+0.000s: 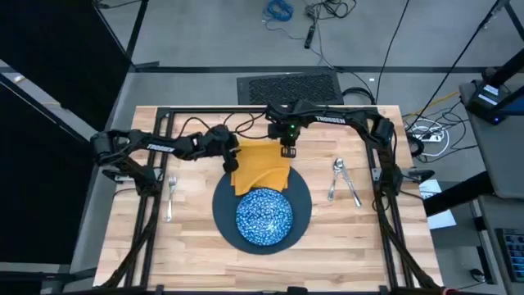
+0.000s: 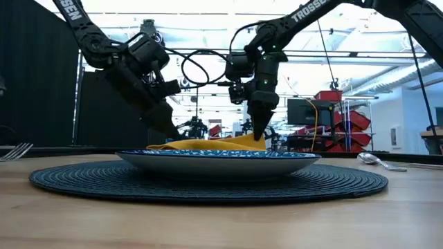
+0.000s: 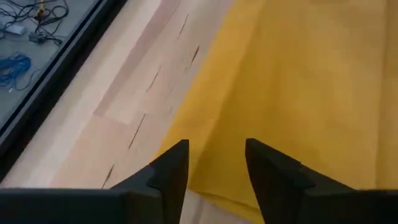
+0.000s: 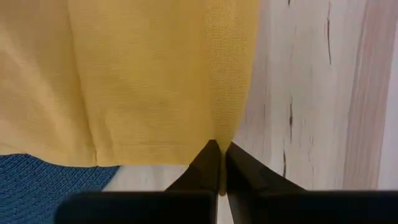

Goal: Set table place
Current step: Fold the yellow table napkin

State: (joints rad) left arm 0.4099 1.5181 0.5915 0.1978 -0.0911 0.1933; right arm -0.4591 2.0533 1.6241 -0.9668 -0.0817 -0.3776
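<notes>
Two grippers worked the napkin (image 1: 260, 168) at the plate's (image 1: 302, 206) twelve o'clock: my right gripper (image 4: 219, 163) pinched its edge; left gripper (image 3: 216, 163) gaped, nearer the opposite edge.

Grey floor (image 1: 205, 41) beyond the table's far edge — a dark mat (image 1: 288, 86) and loose cables (image 1: 319, 20) lie there. Black curtain (image 1: 49, 74) on the left; bright ceiling lights (image 2: 208, 21), red bins (image 2: 346, 121) far right.
</notes>
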